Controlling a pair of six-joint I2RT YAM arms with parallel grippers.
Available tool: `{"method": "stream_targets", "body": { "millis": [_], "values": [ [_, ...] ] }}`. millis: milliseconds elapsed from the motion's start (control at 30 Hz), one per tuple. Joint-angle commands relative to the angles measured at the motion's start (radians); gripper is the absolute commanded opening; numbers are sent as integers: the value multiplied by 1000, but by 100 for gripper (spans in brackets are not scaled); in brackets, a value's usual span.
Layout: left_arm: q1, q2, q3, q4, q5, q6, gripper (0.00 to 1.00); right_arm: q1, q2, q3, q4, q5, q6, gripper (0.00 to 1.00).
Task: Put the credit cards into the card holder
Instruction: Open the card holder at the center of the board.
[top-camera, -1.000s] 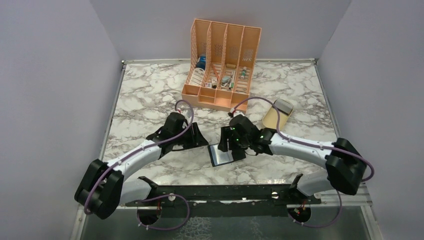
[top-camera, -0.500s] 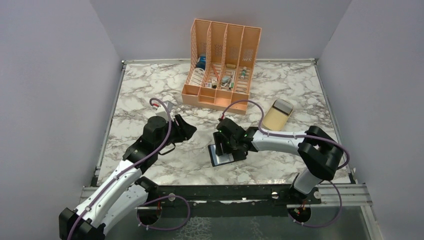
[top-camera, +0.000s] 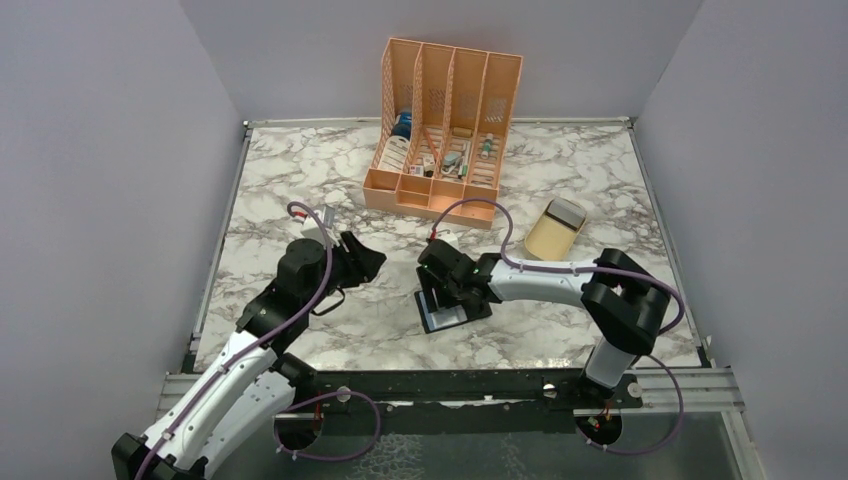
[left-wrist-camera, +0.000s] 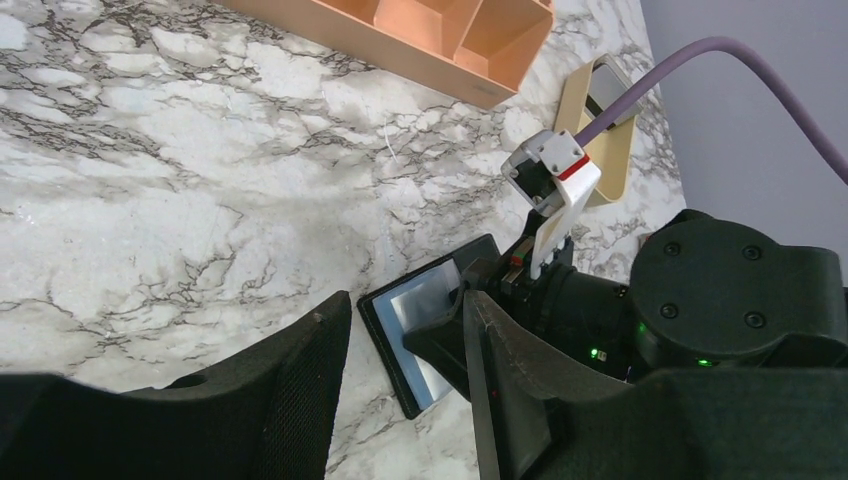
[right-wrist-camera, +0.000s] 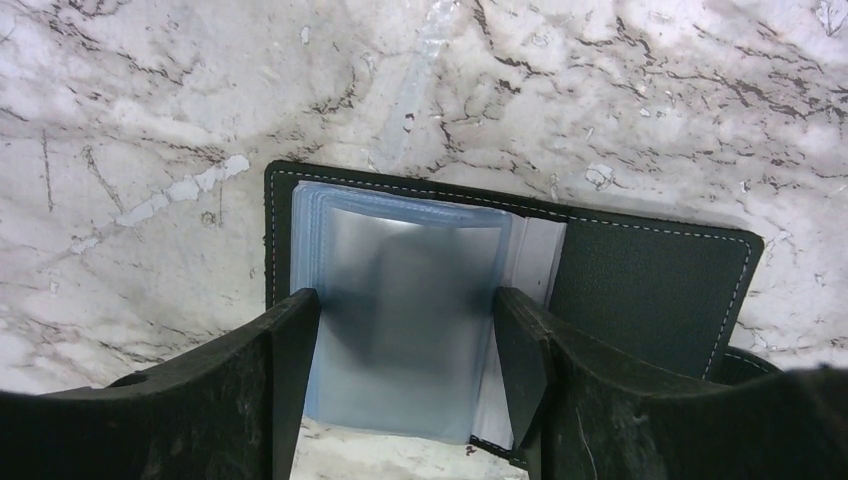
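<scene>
The card holder (top-camera: 432, 318) lies open on the marble, black cover down and bluish translucent sleeves (right-wrist-camera: 400, 290) up. My right gripper (top-camera: 446, 292) hangs over it, open, one finger on each side of the sleeve stack (right-wrist-camera: 405, 310). A dark blur shows behind the top sleeve; I cannot tell whether it is one of the credit cards. No card shows plainly anywhere else. My left gripper (top-camera: 368, 263) is open and empty, a short way left of the card holder (left-wrist-camera: 395, 345) and pointing at it (left-wrist-camera: 405, 305).
A tall orange slotted organizer (top-camera: 445, 125) stands at the back centre, its front edge showing in the left wrist view (left-wrist-camera: 420, 40). A beige oval dish (top-camera: 545, 240) with a grey flat thing at its far end lies right of the card holder. Walls enclose three sides.
My left arm has drawn back to the left, away from the card holder. My right gripper has slid a little left over the holder and its jaws have widened.
</scene>
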Motion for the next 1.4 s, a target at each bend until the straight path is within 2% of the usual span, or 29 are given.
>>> {"method": "stream_targets", "body": {
  "millis": [0, 267, 433, 667, 1133, 1367],
  "values": [
    [2, -45, -12, -19, -40, -1, 48, 18, 64, 23, -25, 85, 7, 64],
    [2, -43, -39, -10, -31, 29, 49, 19, 48, 4, 16, 82, 10, 54],
    [2, 29, -78, 24, 39, 2, 48, 18, 27, -22, 51, 63, 33, 47],
    [1, 167, -169, 177, 185, -75, 43, 16, -1, -65, 110, 46, 72, 41],
    [2, 426, -170, 346, 362, -116, 37, -55, -179, -294, 462, -131, 208, 32],
    [1, 516, -175, 519, 481, -179, 47, -71, -213, -360, 518, -144, 244, 31]
  ]
}}
